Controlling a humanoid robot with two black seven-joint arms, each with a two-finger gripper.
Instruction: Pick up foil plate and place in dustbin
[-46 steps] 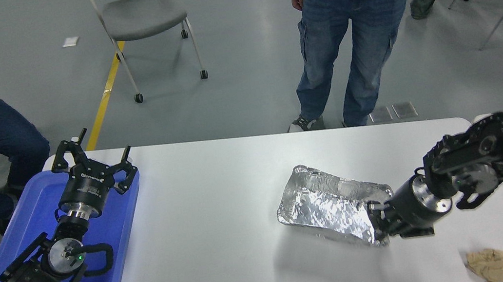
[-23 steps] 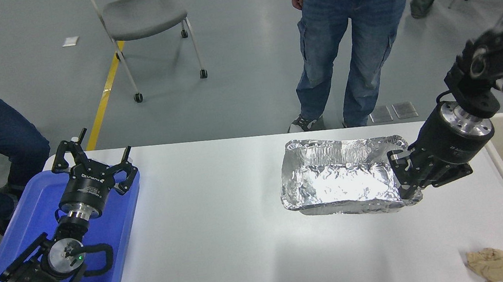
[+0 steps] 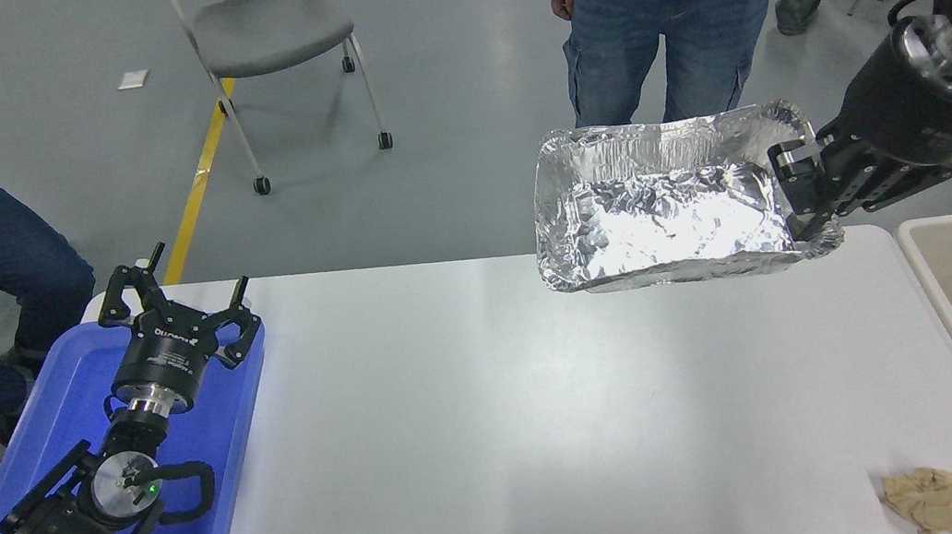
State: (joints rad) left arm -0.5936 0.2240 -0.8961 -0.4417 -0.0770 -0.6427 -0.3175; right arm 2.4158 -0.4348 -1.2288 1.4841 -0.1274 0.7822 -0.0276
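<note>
I see the foil plate (image 3: 665, 217), wrinkled and shiny, held in the air above the table's (image 3: 478, 416) far edge, long axis left to right, my right gripper (image 3: 806, 193) clenched on its right rim. The dustbin (image 3: 947, 303) sits just right; my left gripper (image 3: 171, 314) rests splayed over a blue tray (image 3: 58, 409).

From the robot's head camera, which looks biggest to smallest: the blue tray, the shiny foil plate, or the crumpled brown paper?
1. Blue tray, though it lies nearer the camera and the parked left gripper covers part of it.
2. Foil plate, held up by the right gripper.
3. Paper wad, clearly smallest.
</note>
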